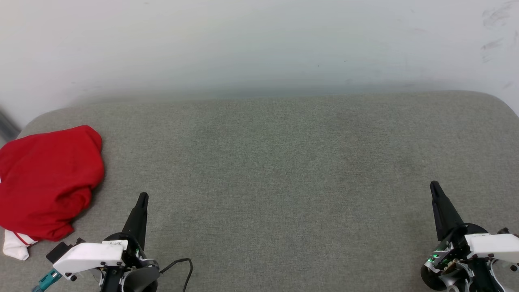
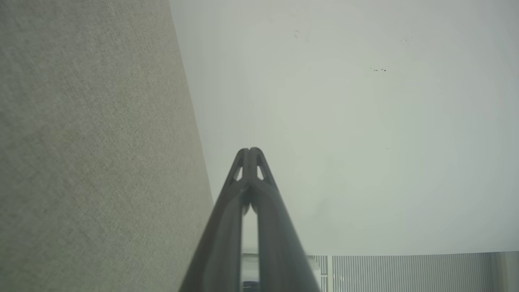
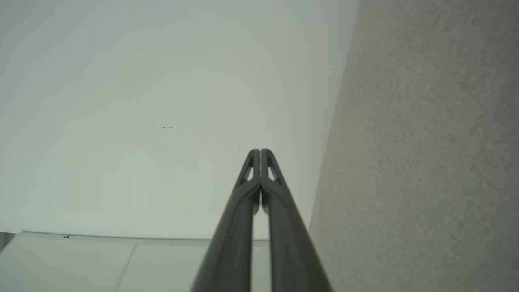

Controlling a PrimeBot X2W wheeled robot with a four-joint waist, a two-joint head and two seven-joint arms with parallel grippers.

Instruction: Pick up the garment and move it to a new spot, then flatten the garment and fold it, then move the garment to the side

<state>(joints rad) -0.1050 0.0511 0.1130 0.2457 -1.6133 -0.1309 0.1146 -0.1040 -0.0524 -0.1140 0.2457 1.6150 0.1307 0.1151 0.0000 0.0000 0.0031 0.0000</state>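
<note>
The garment point(image 1: 48, 182) lies bunched in a loose red heap at the left edge of the grey fabric-covered platform point(image 1: 284, 182), closer to the far-left corner than the near one. One white sleeve point(image 1: 16, 245) with a thin red stripe pokes out from under the heap on the near side. No print shows on the folds facing up. The left gripper point(image 1: 142, 197) hovers near the front edge, just to the right of the heap and not touching it. Its two dark fingers point(image 2: 233, 227) are pressed together tip to tip with nothing between them. The right gripper point(image 1: 434, 185) is well apart from it, by the near-right corner, and its fingers point(image 3: 284, 227) are likewise closed on nothing. A black cable point(image 1: 184, 263) loops beside the left wrist. Behind the platform's far edge rises a plain white wall point(image 1: 259, 40) with a few scuff marks.
</note>
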